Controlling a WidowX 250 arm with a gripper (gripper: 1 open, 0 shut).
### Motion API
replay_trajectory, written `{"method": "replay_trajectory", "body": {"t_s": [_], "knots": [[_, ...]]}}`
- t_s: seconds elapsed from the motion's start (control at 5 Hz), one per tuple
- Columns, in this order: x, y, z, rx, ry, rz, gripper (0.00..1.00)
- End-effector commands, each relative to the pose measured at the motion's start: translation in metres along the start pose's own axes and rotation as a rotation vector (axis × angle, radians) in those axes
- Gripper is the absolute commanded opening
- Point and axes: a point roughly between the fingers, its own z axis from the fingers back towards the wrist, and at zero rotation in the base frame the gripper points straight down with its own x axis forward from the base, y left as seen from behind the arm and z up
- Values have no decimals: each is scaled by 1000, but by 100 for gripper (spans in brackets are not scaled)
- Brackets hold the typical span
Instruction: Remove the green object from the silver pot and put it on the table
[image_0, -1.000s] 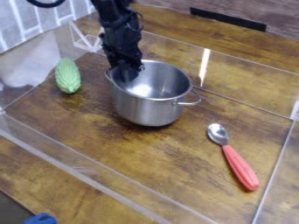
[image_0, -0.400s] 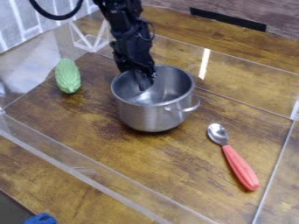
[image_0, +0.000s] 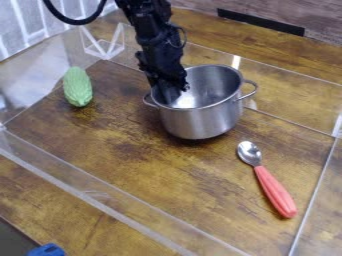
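Single overhead-oblique view. The silver pot (image_0: 205, 106) stands upright on the table (image_0: 120, 170), slightly right of centre, one small side handle visible on its right. The black arm comes down from the top edge, and the gripper (image_0: 170, 90) reaches over the pot's left rim into the interior. The fingertips are dark against the steel wall and partly hidden by the rim, so I cannot tell how wide the jaws stand or whether they grip the rim; nothing green is visible between them.

The green object (image_0: 78, 87) lies on the table at the far left, well apart from the pot, close to the clear acrylic wall (image_0: 34, 60). It is outside the pot and not touched by the gripper.

A spoon with a red handle (image_0: 269, 179) lies on the table to the near right of the pot, bowl end toward the pot, apart from it.
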Motion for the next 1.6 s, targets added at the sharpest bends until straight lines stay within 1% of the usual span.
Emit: {"method": "replay_trajectory", "body": {"t_s": [0.0,0.2,0.6,0.8,1.0,1.2,1.4], "knots": [[-6,2,-7,13,18,90,0],[-11,5,-10,28,36,178,0],[-31,26,17,46,78,247,0],[-34,32,23,30,75,255,100],[-32,36,26,9,68,255,100],[-25,42,20,-9,50,249,100],[-18,48,16,-35,29,253,100]]}}
